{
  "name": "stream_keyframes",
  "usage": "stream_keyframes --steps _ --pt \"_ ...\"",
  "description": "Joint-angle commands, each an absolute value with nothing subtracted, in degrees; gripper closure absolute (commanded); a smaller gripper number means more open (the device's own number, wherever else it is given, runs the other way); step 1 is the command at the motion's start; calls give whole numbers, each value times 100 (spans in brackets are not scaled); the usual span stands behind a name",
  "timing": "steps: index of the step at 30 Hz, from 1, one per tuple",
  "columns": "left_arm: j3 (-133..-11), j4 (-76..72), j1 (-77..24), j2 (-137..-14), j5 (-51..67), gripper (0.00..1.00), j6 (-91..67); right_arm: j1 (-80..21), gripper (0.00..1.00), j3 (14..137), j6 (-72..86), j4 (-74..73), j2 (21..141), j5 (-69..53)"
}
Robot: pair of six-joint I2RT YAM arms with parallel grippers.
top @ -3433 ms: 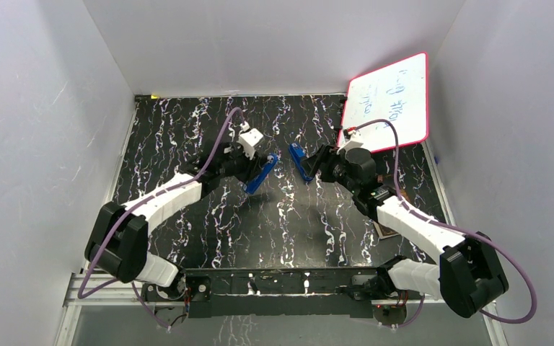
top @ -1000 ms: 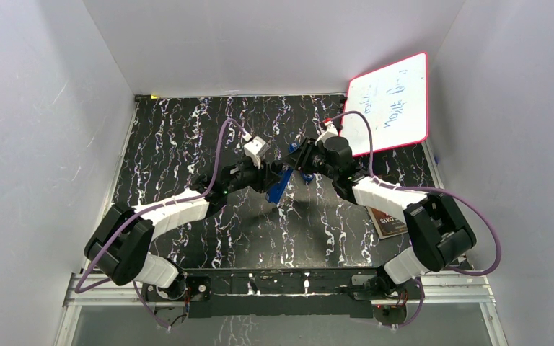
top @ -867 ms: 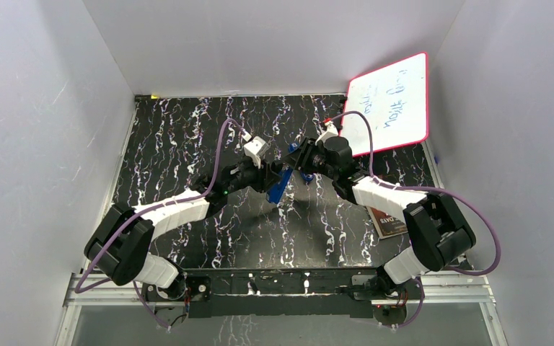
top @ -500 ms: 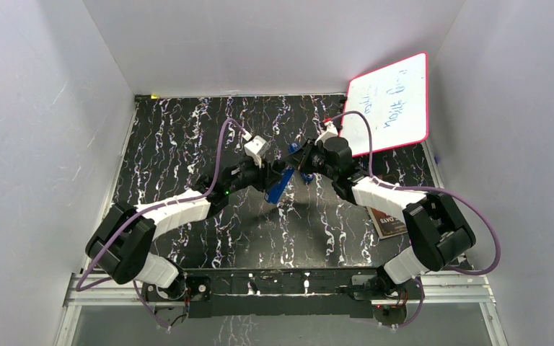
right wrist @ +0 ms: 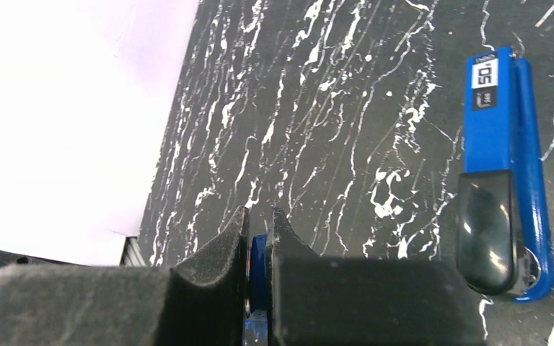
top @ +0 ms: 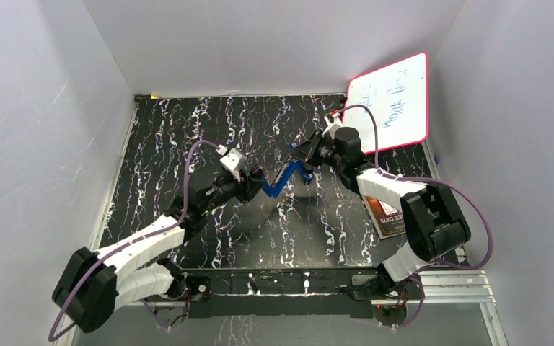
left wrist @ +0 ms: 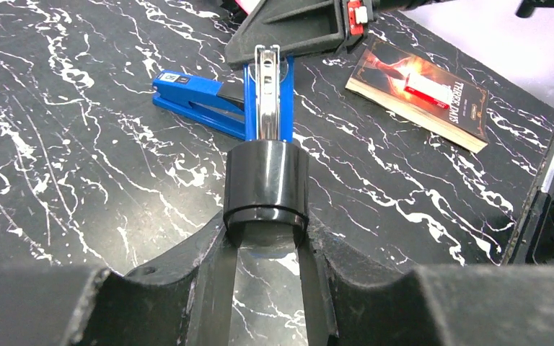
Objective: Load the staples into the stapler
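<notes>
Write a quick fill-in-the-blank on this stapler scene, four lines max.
1. The left claw grips the held stapler by its ___ end.
2. A second blue stapler lies on the ___.
3. The red-and-white box rests on a ___.
4. The right claw is shut on a thin ___ part of the held stapler.
Missing words: black; table; book; blue.
</notes>
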State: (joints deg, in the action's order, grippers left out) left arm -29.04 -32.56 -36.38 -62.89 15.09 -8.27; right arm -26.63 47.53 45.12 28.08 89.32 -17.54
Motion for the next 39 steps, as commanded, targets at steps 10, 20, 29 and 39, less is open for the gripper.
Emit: stream_keyframes --steps 10,20,29,39 --pt "-2478 -2349 -3643 -4444 1668 100 -586 -1960 100 5775 4168 2813 9215 -2045" --pt "-2442 -1863 -3648 -4090 1542 65 -608 -1809 100 6225 4379 2602 8943 -2382" --pt "-2419 -1865 -3648 -3987 1582 52 -646 -1767 100 6365 4781 2604 8532 -2414" --pt "-2514 -2055 -3647 -4009 1463 38 -561 -1758 100 6379 4983 2594 8390 -2475"
